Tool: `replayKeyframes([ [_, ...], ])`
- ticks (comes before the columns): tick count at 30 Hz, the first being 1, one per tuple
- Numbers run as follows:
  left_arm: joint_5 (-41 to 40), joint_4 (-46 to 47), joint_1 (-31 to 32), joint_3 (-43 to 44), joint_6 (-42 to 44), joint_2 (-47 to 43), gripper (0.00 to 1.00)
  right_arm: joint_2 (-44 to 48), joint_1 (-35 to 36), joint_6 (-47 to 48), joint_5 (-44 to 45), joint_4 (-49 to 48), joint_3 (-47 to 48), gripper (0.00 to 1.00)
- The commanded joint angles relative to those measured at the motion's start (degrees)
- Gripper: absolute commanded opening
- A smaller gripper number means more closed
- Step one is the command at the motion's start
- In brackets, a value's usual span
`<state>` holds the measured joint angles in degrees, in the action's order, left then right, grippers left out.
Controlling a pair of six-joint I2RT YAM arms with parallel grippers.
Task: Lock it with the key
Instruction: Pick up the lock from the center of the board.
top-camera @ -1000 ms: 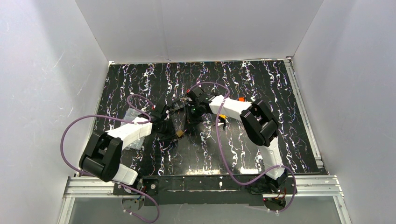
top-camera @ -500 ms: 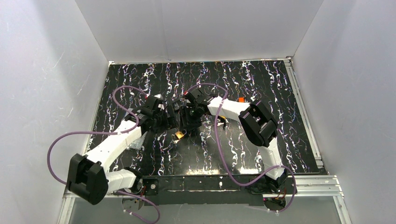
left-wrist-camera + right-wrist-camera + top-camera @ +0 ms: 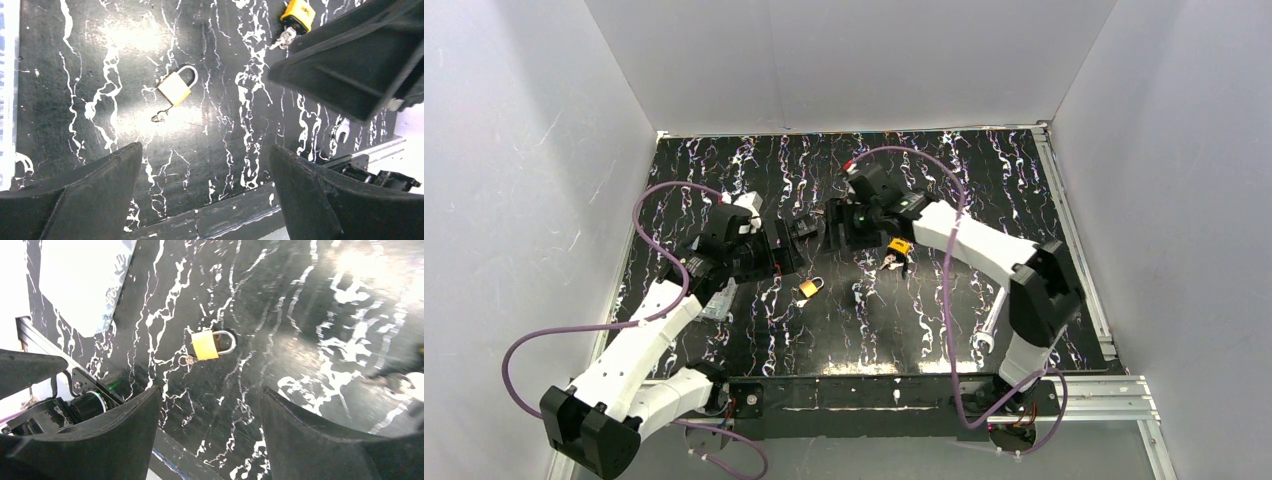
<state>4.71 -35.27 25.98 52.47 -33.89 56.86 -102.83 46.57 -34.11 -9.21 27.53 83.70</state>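
Observation:
A small brass padlock [image 3: 808, 288] lies flat on the black marbled table, free of both grippers. Its shackle looks seated in the body. A small key [image 3: 159, 117] sticks out of its base; the same key [image 3: 186, 360] shows left of the padlock [image 3: 207, 345] in the right wrist view. My left gripper [image 3: 789, 246] hangs above and left of the padlock [image 3: 176, 86], open and empty [image 3: 205, 150]. The right gripper [image 3: 829, 224] hangs above and behind the lock, also open and empty [image 3: 210, 392]. The two grippers face each other closely.
A yellow tag with more keys [image 3: 898, 248] lies right of the padlock, and appears again in the left wrist view [image 3: 299, 12]. A clear plastic bag [image 3: 714, 300] lies left, a silver wrench [image 3: 985, 334] near the right arm's base. White walls enclose the table.
Both grippers have moved away from the padlock, which now lies alone on the table. The left arm stretched up and back; the right arm drew back to the right.

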Motion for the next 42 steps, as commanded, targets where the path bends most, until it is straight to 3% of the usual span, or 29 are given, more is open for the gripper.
replayKeyframes([
  [1, 4.25, -2.09, 0.25, 3.37, 1.4, -0.71, 0.98, 8.79, -2.92, -0.56, 9.86, 2.74, -4.68, 0.78],
  [6, 7.52, -2.09, 0.94, 6.58, 1.72, 1.69, 0.98, 18.83, -9.18, -3.84, 15.96, 1.36, -14.44, 0.81],
  [11, 9.73, 0.38, 1.93, 9.91, 0.64, 6.65, 0.98, 20.24, -14.69, -5.39, 16.32, -0.63, -20.11, 0.82],
  [17, 12.1, 0.7, 2.06, 11.65, 0.57, 11.47, 0.98, 16.17, -16.23, -6.68, 14.93, -1.21, -19.45, 0.82],
  [22, 12.3, 5.57, 2.15, 8.19, -0.69, 12.45, 0.98, 10.51, -17.11, -6.55, 14.98, -1.14, -16.46, 0.82],
  [32, 11.72, 9.95, 4.2, 1.26, -1.58, 8.52, 0.98, -1.62, -16.45, -14.48, 22.93, 1.32, -9.07, 0.76],
  [42, 12.53, 8.46, 4.34, 3.16, 0.16, 9.17, 0.98, -8.18, -13.35, -18.04, 27.22, 8.01, -3.54, 0.73],
])
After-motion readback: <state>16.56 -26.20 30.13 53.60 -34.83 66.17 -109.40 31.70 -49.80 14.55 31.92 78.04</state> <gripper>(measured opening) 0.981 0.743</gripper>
